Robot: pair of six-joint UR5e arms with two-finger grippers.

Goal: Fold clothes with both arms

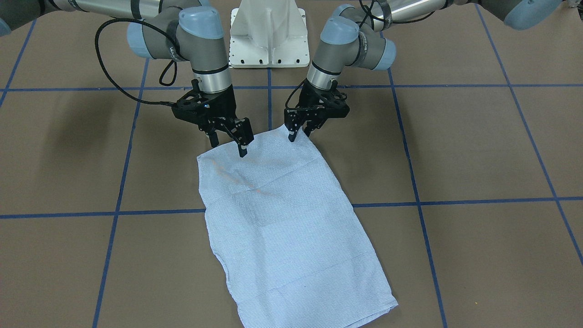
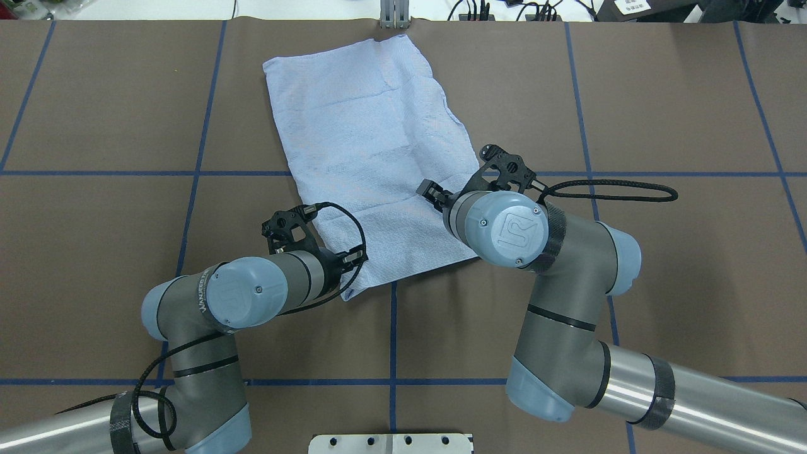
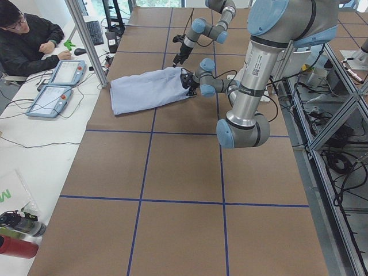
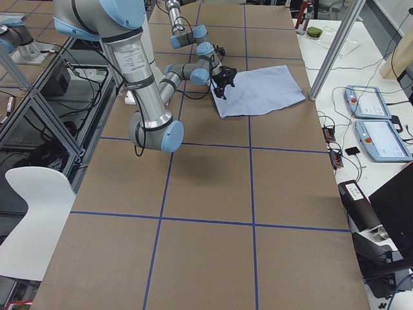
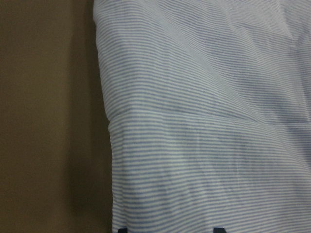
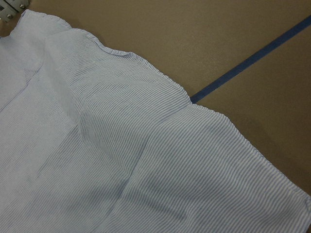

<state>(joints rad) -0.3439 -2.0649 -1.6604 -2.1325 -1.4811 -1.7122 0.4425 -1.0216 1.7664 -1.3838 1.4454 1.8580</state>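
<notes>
Hanging parted and empty over the 6 o'clock hem of the folded shirt (image 1: 282, 218), flat at 12 o'clock from the base (image 1: 268, 41), left gripper (image 1: 299, 135) toward 7 and right gripper (image 1: 229, 148) toward 5, likely risking a top-layer-only pinch or uneven lift, skewing the fold.

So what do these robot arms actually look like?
The left arm and right arm are grey metal tubes with light blue joint caps bearing a logo. The left tool and right tool are black, two-fingered, fed by looping black cables.
</notes>
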